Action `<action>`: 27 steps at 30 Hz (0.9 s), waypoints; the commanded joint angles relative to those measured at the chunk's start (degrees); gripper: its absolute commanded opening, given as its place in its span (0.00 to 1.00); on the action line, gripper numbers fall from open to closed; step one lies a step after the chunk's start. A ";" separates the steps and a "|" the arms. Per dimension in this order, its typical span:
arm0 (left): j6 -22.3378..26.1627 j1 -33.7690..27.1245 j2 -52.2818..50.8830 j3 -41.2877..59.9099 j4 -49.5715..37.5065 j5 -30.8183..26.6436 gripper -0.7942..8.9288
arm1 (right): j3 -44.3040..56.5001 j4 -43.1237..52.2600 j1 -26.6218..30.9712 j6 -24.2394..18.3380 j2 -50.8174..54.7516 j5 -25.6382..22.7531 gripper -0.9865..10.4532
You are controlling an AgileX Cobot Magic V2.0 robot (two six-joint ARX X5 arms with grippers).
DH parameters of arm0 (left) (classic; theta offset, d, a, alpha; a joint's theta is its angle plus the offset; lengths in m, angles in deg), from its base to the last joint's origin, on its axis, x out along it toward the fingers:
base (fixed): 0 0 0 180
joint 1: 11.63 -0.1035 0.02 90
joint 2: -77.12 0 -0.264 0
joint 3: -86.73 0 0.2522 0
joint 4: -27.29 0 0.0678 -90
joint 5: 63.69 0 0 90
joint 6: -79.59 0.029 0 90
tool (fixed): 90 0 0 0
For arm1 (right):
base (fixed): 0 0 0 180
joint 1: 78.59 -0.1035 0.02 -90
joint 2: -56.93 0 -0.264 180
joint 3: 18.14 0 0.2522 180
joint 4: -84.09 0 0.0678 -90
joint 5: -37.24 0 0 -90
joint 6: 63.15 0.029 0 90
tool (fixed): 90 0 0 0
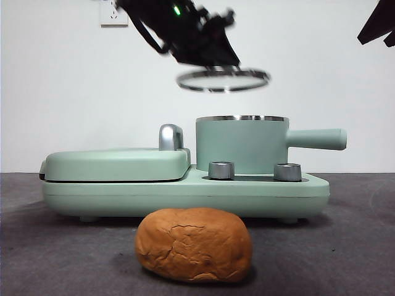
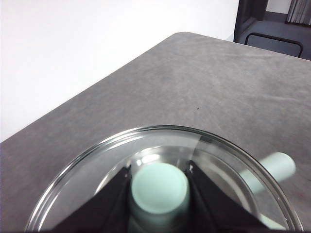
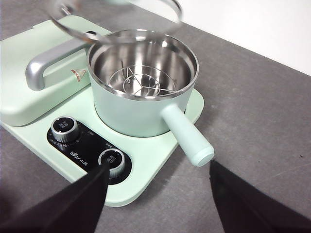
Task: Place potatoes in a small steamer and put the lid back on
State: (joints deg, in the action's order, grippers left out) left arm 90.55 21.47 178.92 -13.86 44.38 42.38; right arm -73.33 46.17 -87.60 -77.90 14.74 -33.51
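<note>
above steamer (image 1: 242, 145): left hand (image 2: 159, 191) pinching 1 lid (image 1: 223, 79) | right hand (image 3: 158, 187) spread | 1 bread roll (image 1: 194, 244)

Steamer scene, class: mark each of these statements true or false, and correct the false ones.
1. The left gripper holds the lid by its knob. True.
2. The lid sits on the steamer. False: it hangs in the air above it.
3. The bread roll is inside the steamer. False: it lies on the table in front of the appliance.
4. The steamer holds a wire rack. True.
5. The right gripper holds the steamer's handle. False: it is open and empty.
</note>
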 commanded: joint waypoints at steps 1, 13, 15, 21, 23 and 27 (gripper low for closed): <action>0.35 -0.31 -2.80 -1.20 3.61 -0.04 0.10 | -1.03 0.55 -0.24 0.61 -0.44 -0.15 0.37; -2.03 -5.18 -15.98 4.35 15.52 0.00 0.10 | -1.03 -0.92 -8.57 -2.78 -0.94 0.20 0.37; -2.82 -5.79 -18.88 7.85 15.12 0.00 0.10 | -1.03 -1.03 -11.45 -3.30 -1.95 0.20 0.37; -4.26 -6.67 -28.98 19.87 14.56 -2.03 0.10 | -1.03 -1.07 -19.82 -4.17 -6.99 0.22 0.39; -4.68 -7.04 -32.24 23.26 14.67 -3.06 0.10 | -1.03 -1.03 -22.36 -4.17 -9.35 0.22 0.41; -6.25 -8.46 -38.49 28.70 15.15 -3.26 0.10 | -1.03 0.00 -27.17 -4.17 -14.88 0.22 0.42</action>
State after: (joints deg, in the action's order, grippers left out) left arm 85.59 12.99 141.24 15.26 61.08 39.19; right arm -73.33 45.62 -113.75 -81.39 1.08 -33.42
